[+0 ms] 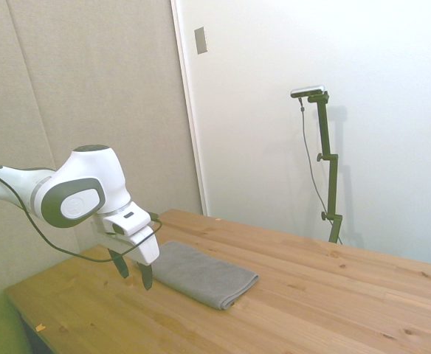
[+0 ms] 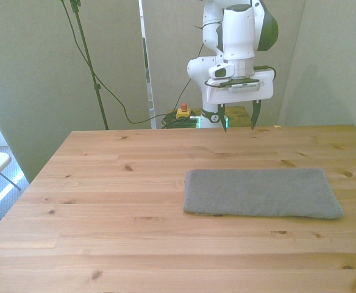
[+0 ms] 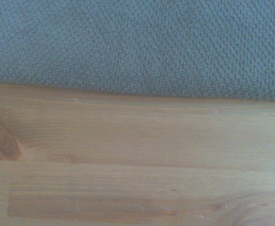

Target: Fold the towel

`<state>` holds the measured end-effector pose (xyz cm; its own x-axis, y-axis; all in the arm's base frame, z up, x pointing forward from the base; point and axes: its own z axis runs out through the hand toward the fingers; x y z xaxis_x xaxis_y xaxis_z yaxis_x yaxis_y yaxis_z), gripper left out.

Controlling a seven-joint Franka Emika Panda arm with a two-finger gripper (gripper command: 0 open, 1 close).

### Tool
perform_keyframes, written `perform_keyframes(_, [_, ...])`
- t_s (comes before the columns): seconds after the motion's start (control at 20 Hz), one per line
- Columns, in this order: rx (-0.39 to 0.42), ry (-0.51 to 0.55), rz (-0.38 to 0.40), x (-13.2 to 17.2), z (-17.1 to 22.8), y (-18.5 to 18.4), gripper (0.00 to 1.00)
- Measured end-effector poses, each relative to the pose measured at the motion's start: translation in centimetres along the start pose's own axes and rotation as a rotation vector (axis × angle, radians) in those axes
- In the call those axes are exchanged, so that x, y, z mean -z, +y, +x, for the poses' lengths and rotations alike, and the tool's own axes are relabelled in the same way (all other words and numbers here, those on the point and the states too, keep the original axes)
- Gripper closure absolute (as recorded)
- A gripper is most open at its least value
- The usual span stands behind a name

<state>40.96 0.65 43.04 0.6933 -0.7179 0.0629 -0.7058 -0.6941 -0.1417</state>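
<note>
Towel (image 2: 260, 193), grey, one; tabletop (image 2: 123, 201), wood.
Towel lies flat, lower right of the front view and centre of the side view (image 1: 204, 273); its long edge fills the wrist view (image 3: 137, 44) above bare boards. My claw (image 2: 238, 119), fingers apart and empty, hangs above the tabletop just beside the towel's far edge (image 1: 136, 271).

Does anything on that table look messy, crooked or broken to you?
Nothing stands out. The grey towel lies flat and neat on the wooden table, already in tidy layers. The pincer hangs open and empty above the table beside the towel's edge, touching nothing.
</note>
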Motion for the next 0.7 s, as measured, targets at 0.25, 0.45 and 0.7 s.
perform_keyframes(0.25, [0.001, -0.002, -0.007, -0.2, -0.1, -0.1, 0.0])
perform_keyframes(0.45, [0.008, 0.03, -0.009, 0.7, -0.7, -2.8, 0.0])
perform_keyframes(0.7, [0.014, 0.084, -0.038, 0.8, -2.7, -9.1, 0.0])
